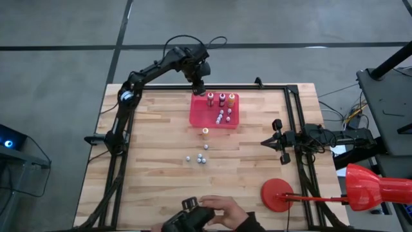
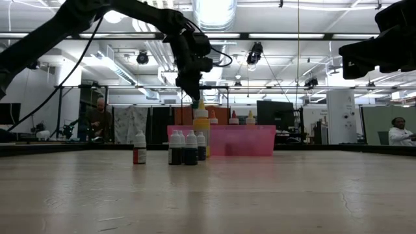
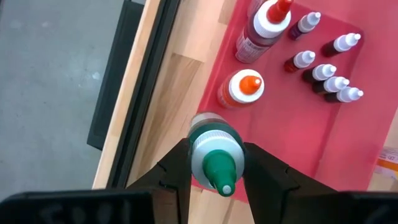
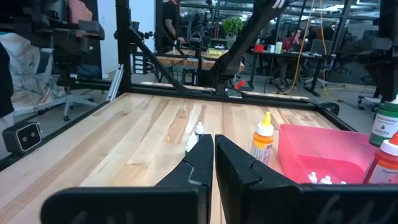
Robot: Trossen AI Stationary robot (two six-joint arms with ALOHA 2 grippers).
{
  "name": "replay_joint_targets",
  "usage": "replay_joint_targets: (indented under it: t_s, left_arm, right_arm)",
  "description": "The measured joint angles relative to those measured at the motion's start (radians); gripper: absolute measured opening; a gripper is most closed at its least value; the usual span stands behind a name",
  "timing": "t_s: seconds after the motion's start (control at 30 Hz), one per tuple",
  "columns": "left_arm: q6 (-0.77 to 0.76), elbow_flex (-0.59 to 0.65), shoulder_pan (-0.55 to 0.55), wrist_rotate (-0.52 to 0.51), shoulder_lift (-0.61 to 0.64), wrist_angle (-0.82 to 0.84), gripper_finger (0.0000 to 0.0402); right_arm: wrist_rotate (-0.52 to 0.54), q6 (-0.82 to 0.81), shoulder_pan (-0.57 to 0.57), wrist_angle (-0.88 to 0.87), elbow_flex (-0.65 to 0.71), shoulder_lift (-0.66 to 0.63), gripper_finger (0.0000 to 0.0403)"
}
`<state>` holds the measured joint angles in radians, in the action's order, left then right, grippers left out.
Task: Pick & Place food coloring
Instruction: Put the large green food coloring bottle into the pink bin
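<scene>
1. In the right wrist view we can read the word "GREEN" on the label of the green bottle (image 4: 387, 127), at the edge of the picture, above the red tray (image 4: 323, 149).
2. The orange-red bottle (image 4: 387, 163) just below it carries a label too, but we cannot read its letters.
3. In the left wrist view, the bottle with the red tip (image 3: 264, 28) shows small print on its side; it is too small to read.
4. We find no other readable text.
</scene>
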<state>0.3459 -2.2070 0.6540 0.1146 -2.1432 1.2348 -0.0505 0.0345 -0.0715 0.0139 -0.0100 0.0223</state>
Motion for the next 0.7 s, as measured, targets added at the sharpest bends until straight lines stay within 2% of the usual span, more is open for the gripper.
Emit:
replay_joint_targets:
  t_s: [0.7]
  left_arm:
    - [-0.017,0.030,-0.027,0.005,-0.029,0.007,0.0092]
  right_arm:
    - [0.000,0.000,0.001,0.000,0.000,0.000,0.0008]
